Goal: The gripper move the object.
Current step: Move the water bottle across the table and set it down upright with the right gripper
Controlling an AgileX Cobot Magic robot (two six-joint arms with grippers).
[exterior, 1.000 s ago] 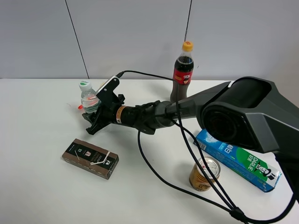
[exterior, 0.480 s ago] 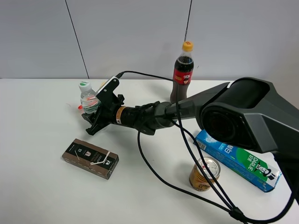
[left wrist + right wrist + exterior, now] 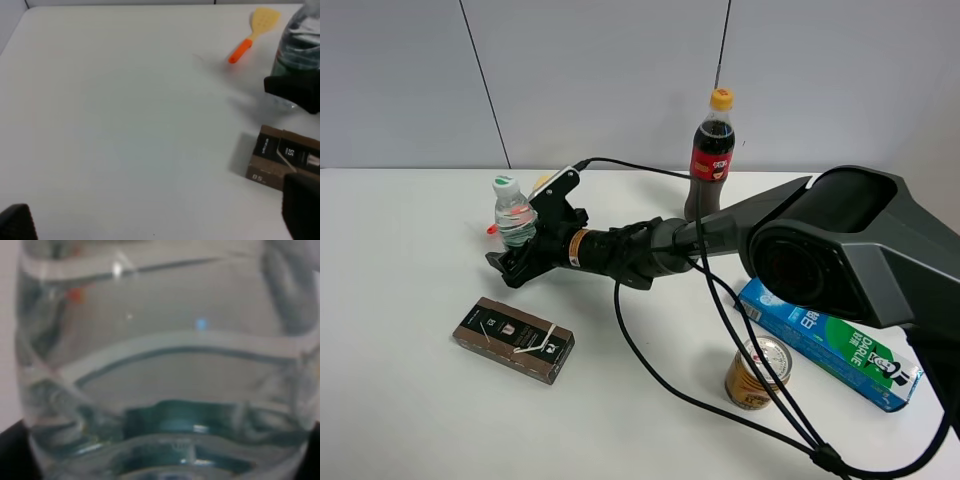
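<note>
The water bottle (image 3: 513, 212) stands upright on the far left part of the surface (image 3: 410, 400), between the black fingers of the right tool (image 3: 510, 265). Whether they press it, I cannot tell. The left tool (image 3: 159, 210) gapes wide, holding nothing.

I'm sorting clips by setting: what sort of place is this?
Probably a robotics lab: a robot arm over a white table, plain wall panels, and odd items like a cola bottle and can.

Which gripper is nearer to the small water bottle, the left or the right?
Right. The right gripper stands around the water bottle; the left gripper is far off across the table.
</note>
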